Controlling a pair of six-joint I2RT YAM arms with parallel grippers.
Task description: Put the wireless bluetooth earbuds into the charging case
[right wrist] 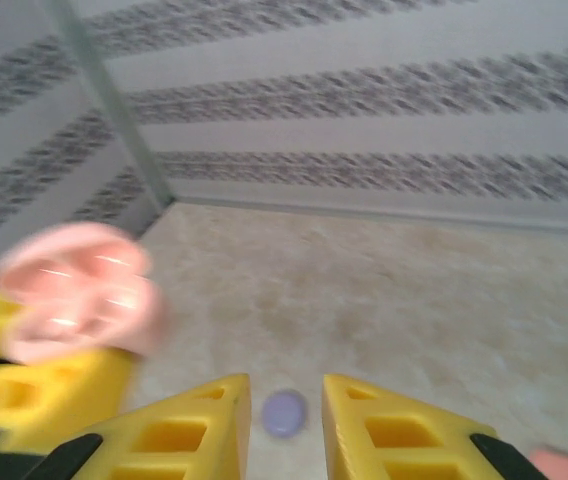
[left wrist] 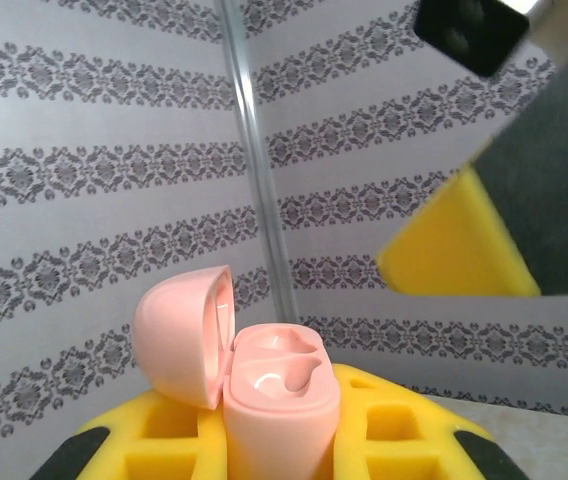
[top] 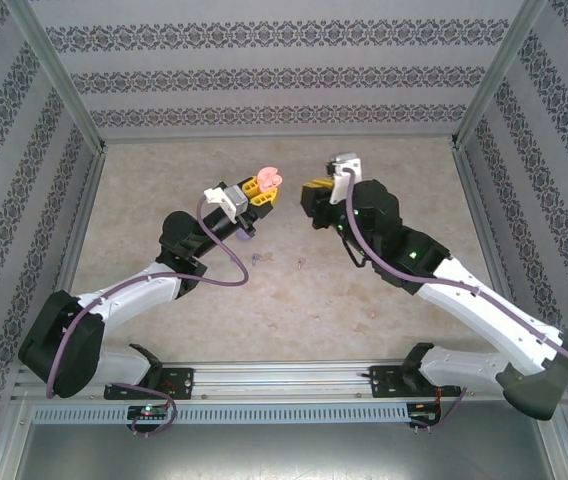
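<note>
Nearest, small purple pieces [top: 257, 258], probably earbuds, are seen lying loose on the counter [top: 364, 300], so most of the task is judged undone. Above them, the open pink charging case [left wrist: 274, 390] is clamped in the left end effector [top: 262, 193]; no earbud can be made out in its wells. Just beside it, the right end effector [right wrist: 284, 390] is held parted and empty. Nothing is seen blocking the case.
</note>
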